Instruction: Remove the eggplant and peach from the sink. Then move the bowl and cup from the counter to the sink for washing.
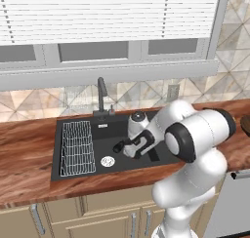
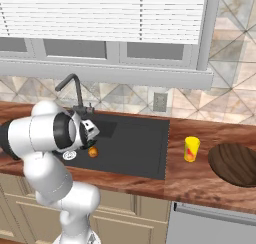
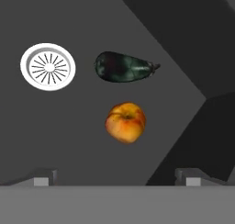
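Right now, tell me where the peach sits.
The peach lies on the floor of the sink basin. In the hand view it sits just below the eggplant, apart from it, and to the lower right of the silver drain.

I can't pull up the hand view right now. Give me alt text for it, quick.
Looking down into the dark sink, the peach lies centred ahead between the open gripper's fingertips, with nothing held. The eggplant lies just beyond it, apart from it, and the round silver drain sits to the eggplant's left in the picture.
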Robot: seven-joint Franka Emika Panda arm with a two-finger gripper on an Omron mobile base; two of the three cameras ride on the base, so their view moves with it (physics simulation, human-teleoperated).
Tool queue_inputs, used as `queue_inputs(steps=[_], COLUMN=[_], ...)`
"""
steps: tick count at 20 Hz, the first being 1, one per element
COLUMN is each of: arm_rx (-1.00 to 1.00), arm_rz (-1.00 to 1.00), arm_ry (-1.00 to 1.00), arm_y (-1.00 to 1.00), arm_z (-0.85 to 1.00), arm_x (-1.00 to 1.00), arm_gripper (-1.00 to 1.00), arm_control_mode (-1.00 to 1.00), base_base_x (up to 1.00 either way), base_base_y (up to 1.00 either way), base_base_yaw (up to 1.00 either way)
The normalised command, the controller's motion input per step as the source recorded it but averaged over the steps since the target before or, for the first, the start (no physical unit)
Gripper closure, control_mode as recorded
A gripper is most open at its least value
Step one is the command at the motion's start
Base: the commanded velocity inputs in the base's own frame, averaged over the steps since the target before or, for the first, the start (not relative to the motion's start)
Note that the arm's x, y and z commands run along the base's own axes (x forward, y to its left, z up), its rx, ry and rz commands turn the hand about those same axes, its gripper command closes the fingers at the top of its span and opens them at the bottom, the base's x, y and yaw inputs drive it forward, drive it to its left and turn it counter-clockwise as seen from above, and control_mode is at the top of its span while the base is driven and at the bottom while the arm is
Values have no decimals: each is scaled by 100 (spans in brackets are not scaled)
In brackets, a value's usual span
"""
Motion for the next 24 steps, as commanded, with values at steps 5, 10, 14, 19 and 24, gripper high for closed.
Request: queue_inputs(steps=[5,10,14,19,24], arm_rx=[-3,0,0,0,0], arm_rz=[1,3,4,5,3], arm_ry=[0,0,0,0,0], arm_y=[-2,-2,0,-1,0], arm_z=[-9,-9,-8,-8,-9], arm_x=[8,7,8,9,11], arm_gripper=[-100,-100,-100,-100,-100], arm_control_mode=[-100,-100,-100,-100,-100], base_base_x=[0,0,0,0,0], base_base_y=[0,0,0,0,0], base_base_yaw=[0,0,0,0,0])
